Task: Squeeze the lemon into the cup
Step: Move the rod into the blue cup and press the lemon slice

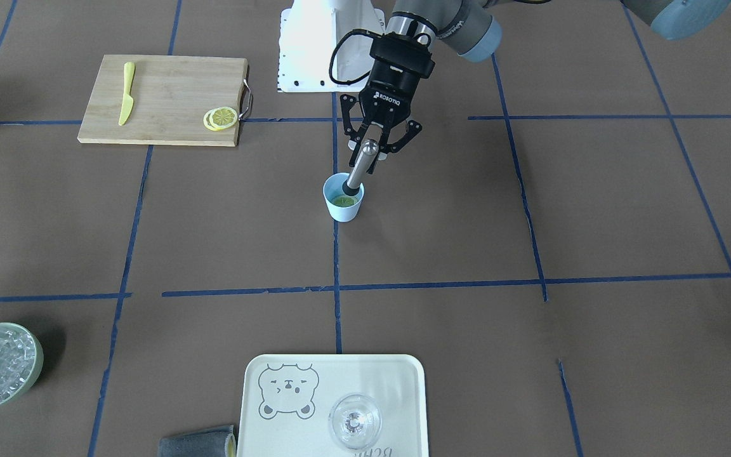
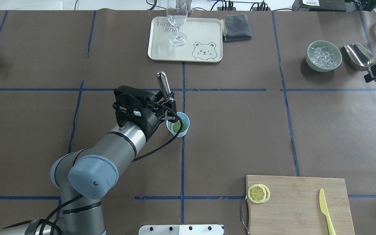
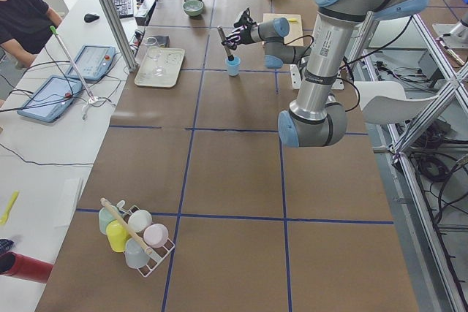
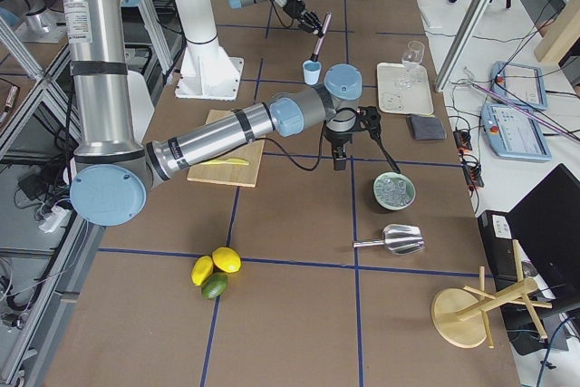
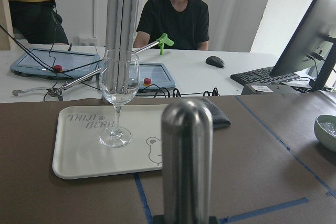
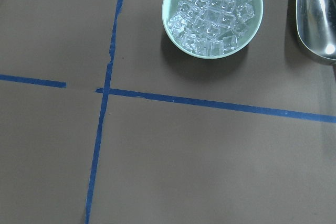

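The pale-blue cup point(image 1: 344, 208) stands near the table's middle and also shows in the overhead view point(image 2: 186, 121). A greenish-yellow round piece point(image 1: 344, 201) lies in its bottom; I cannot tell whether it is a lemon slice. My left gripper point(image 1: 375, 151) is shut on a metal muddler point(image 1: 359, 168) that slants down into the cup. The muddler's top stands in the lower middle of the left wrist view point(image 5: 187, 161). Lemon slices point(image 2: 258, 193) lie stacked on the wooden board point(image 2: 299, 202). My right gripper point(image 2: 369, 73) hangs open and empty near the ice bowl.
A yellow plastic knife point(image 2: 325, 209) lies on the board. A green bowl of ice point(image 2: 324, 56) and a metal scoop point(image 2: 359, 57) sit at the far right. A cream tray point(image 2: 201, 32) holds a clear glass point(image 2: 177, 19), with a grey cloth point(image 2: 237, 27) beside it.
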You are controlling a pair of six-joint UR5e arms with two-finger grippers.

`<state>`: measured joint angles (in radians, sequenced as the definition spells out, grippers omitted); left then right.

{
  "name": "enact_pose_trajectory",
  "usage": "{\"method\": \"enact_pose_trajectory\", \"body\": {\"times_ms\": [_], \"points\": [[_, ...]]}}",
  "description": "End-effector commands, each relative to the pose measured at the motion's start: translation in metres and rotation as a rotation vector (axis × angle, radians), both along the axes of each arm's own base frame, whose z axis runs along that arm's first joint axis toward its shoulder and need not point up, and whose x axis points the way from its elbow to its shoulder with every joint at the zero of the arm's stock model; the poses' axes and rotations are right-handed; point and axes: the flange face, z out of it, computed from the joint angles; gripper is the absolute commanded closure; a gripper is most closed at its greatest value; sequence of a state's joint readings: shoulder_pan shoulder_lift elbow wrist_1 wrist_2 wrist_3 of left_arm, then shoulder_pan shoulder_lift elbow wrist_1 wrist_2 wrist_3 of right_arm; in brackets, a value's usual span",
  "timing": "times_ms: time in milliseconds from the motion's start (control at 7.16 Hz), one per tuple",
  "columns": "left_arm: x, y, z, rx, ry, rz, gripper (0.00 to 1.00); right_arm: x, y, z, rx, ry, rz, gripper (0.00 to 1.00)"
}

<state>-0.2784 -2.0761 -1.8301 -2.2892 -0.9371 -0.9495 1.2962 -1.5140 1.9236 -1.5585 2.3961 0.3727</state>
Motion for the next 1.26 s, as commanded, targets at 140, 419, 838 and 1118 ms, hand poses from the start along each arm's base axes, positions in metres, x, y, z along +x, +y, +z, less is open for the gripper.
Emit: {"method": "enact_pose_trajectory", "body": {"times_ms": [140, 419, 838, 1118], "points": [[0.009, 0.006, -0.002, 0.0, 0.0, 0.015, 1.0, 0.0, 0.0, -0.001, 0.001, 0.0, 0.0, 0.0], [0.025, 0.002, 0.009, -0.001, -0.003, 0.015, 1.0, 0.0, -0.001, -0.001, 0.002, 0.001, 0.001, 0.0], [0.042, -0.003, 0.028, -0.006, -0.024, 0.015, 1.0, 0.0, -0.002, 0.001, -0.001, 0.002, 0.001, 0.0], [0.05, 0.0, 0.035, -0.01, -0.039, 0.024, 1.0, 0.0, -0.002, 0.001, 0.0, 0.002, 0.0, 0.0]]}}
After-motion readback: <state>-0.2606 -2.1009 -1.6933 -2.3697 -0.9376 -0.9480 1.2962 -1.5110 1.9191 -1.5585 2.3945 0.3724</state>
